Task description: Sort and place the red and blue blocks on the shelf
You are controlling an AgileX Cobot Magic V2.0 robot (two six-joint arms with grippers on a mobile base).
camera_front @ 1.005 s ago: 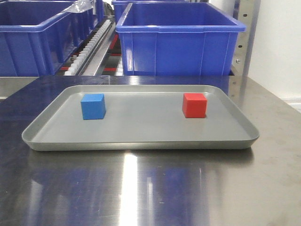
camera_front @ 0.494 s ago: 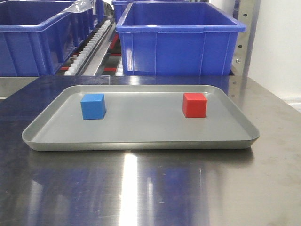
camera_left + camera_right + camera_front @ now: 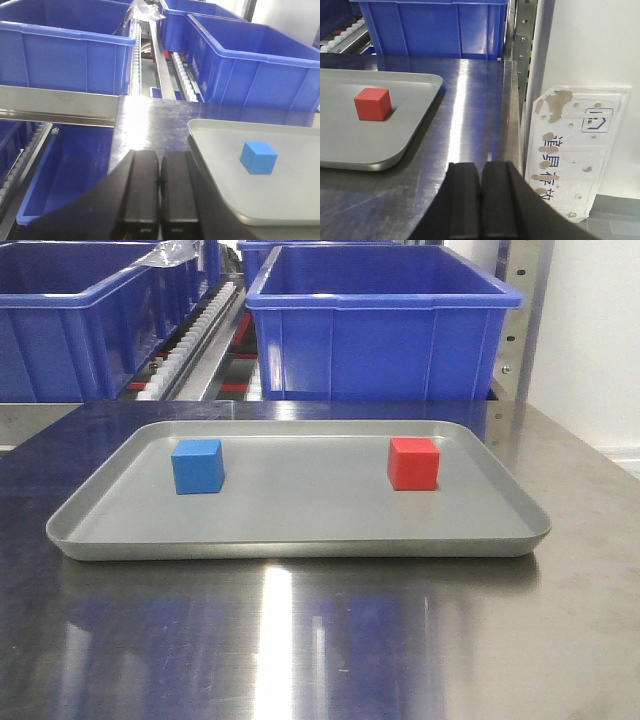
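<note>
i see both pairs pressed shut on nothing, the left fingers (image 3: 142,185) and the right fingers (image 3: 465,200) each short of the tray (image 3: 300,540). the blue block (image 3: 197,466) sits on the tray's left half, ahead and right of the left fingers, and the red block (image 3: 413,462) sits on its right half, ahead and left of the right fingers. as cubes they give no long axis, so i judge each arm takes its nearer block toward the shelf (image 3: 55,104).
</note>
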